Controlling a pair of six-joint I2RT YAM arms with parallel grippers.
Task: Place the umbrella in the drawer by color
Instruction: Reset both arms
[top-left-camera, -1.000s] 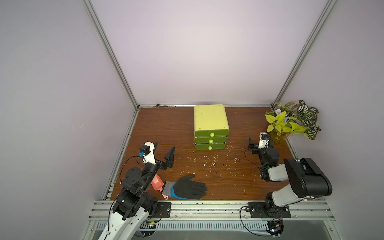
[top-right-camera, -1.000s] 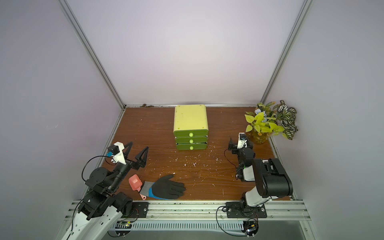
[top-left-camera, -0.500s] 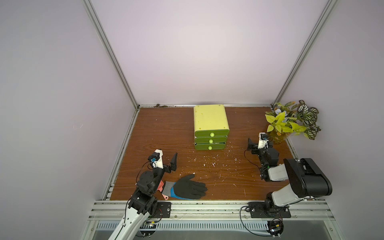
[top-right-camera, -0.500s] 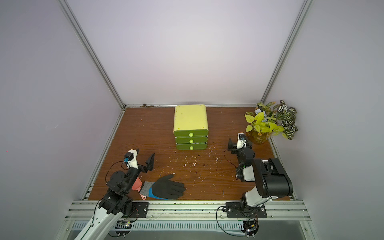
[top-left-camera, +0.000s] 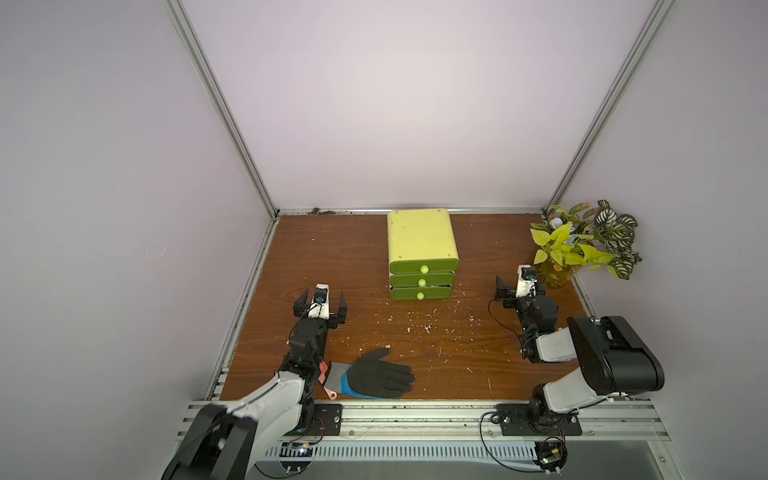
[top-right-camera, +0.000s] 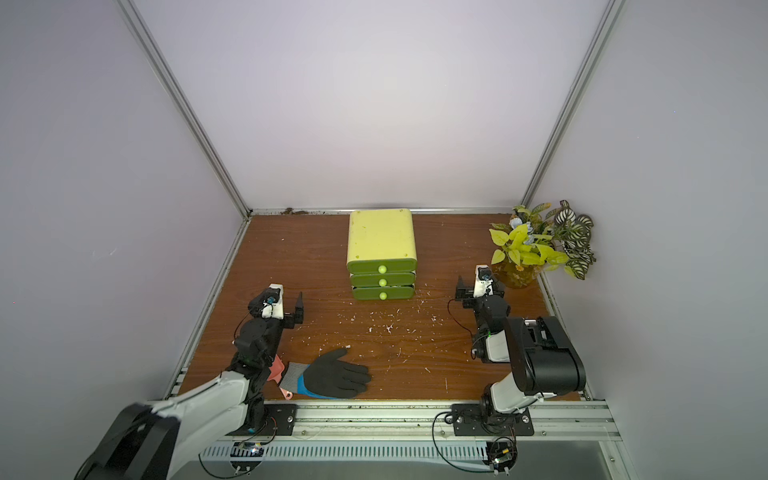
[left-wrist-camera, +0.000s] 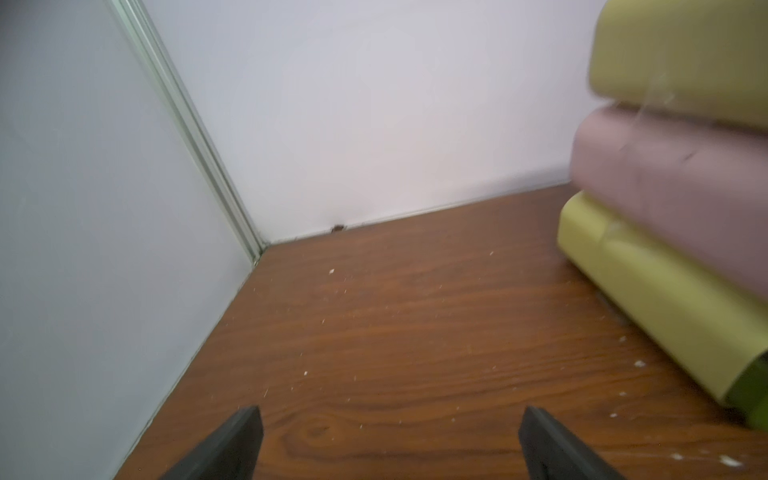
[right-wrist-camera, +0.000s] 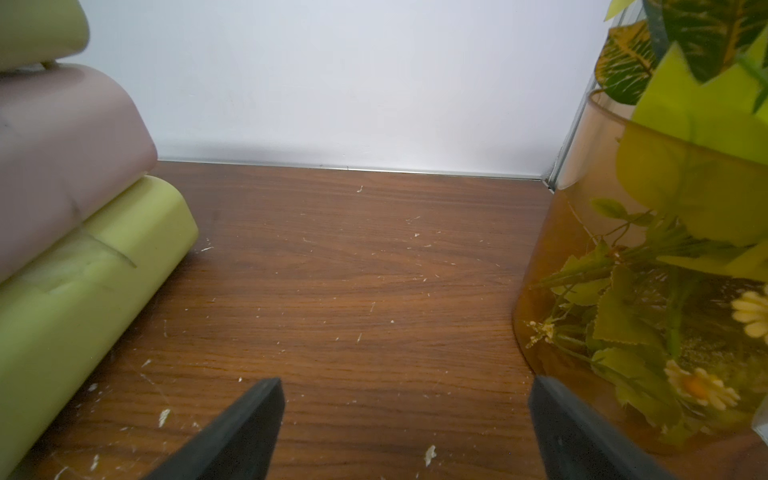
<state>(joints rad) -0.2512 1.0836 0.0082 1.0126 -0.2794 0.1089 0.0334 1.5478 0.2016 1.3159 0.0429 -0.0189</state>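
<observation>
A: Grippers?
B: Left gripper (top-left-camera: 321, 297) and right gripper (top-left-camera: 518, 290) both stood spread wide — empty.
A: The pink scoop (top-right-camera: 276, 369)?
B: Half under the left arm (mostly hidden), against the glove (top-right-camera: 338, 379) — well apart from the shut drawer unit (top-right-camera: 381, 245).

Three stacked drawers (top-left-camera: 422, 282), one black glove (top-left-camera: 382, 379), one potted plant (top-left-camera: 582, 249) — one pinkish item (top-right-camera: 276, 369), mostly hidden, possibly scoop

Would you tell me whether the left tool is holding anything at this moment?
No, the left tool stands open, with only the bare brown wooden tabletop showing between its jaws.
</observation>
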